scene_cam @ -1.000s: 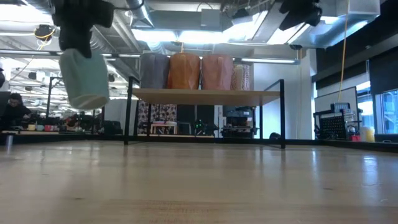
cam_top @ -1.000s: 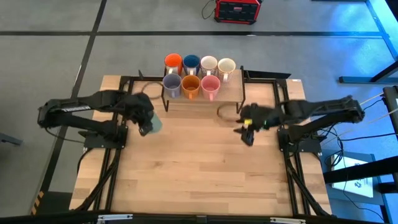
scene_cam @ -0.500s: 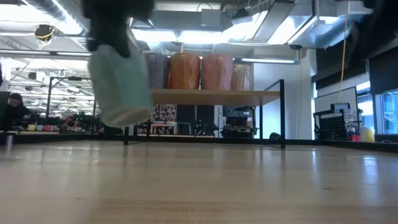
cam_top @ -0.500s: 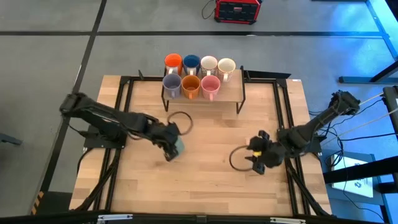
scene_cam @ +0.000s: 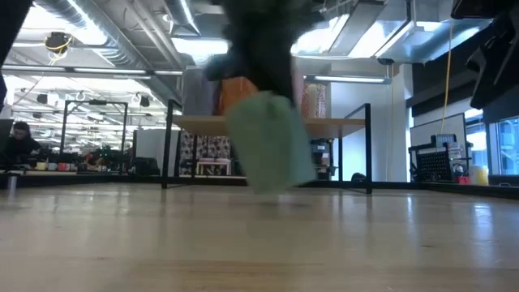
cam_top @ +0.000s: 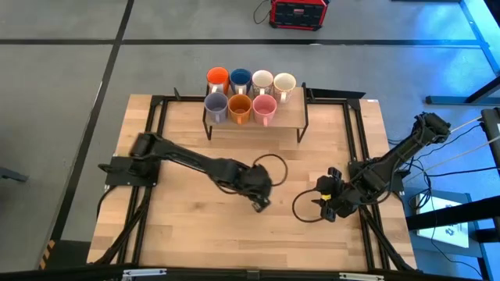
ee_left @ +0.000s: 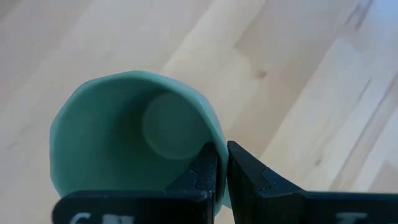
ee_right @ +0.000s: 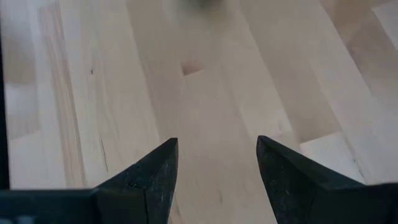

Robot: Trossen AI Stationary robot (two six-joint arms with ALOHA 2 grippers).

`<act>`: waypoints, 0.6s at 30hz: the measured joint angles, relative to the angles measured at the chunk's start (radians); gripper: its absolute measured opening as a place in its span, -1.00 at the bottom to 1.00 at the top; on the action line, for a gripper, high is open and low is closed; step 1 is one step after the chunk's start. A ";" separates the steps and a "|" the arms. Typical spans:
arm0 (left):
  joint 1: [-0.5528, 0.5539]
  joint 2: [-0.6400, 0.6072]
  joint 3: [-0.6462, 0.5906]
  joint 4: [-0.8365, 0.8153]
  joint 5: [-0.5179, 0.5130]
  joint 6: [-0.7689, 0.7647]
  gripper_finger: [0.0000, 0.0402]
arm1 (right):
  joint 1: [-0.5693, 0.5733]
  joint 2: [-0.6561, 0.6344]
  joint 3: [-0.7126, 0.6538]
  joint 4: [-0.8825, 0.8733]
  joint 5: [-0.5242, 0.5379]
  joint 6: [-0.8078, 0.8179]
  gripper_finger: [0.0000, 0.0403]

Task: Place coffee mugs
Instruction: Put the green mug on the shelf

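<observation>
My left gripper (cam_top: 258,200) reaches over the table's middle, shut on the sage green mug (ee_left: 124,137), which shows blurred and tilted in the low view (scene_cam: 272,142). In the high view the gripper hides the mug. My right gripper (cam_top: 326,204) hangs open over bare wood (ee_right: 216,146) near the right side. Seven mugs stand on the small shelf (cam_top: 291,117) at the far edge: orange-red (cam_top: 217,76), dark blue (cam_top: 239,78), white (cam_top: 262,80), cream (cam_top: 284,82), lavender (cam_top: 216,104), amber (cam_top: 239,105), pink (cam_top: 264,105). My left gripper pinches the green mug's wall at the rim (ee_left: 215,132), with one finger (ee_left: 202,171) inside the mug and the other (ee_left: 245,171) outside. The fingers come from above, pointing down. The mug hangs tilted below them, low over the table; I cannot tell whether its base touches the wood.
Black frame rails (cam_top: 156,140) run along both sides of the table. Cable loops lie by each wrist (cam_top: 273,166), (cam_top: 300,209). Bare wood spreads across the near half of the table (cam_top: 219,234). A red box (cam_top: 298,12) sits on the floor beyond.
My left arm has swung from the table's left side toward the middle and near edge, carrying the green mug and bringing it lower. My right arm has pulled back from beside the shelf toward the near right, then kept almost still.
</observation>
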 joint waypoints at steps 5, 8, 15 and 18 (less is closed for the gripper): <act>0.007 0.124 0.147 0.002 0.045 0.015 -0.94 | 0.000 0.000 0.000 0.000 0.016 -0.008 0.00; 0.007 0.157 0.192 -0.001 0.045 0.027 -0.94 | 0.000 0.000 0.000 0.000 0.015 -0.022 0.00; 0.016 0.161 0.194 0.010 0.045 0.030 -0.83 | 0.000 0.000 0.000 -0.001 0.016 -0.028 0.00; 0.017 0.162 0.194 0.010 0.040 0.038 -0.72 | -0.001 0.000 0.000 -0.001 0.016 -0.030 0.00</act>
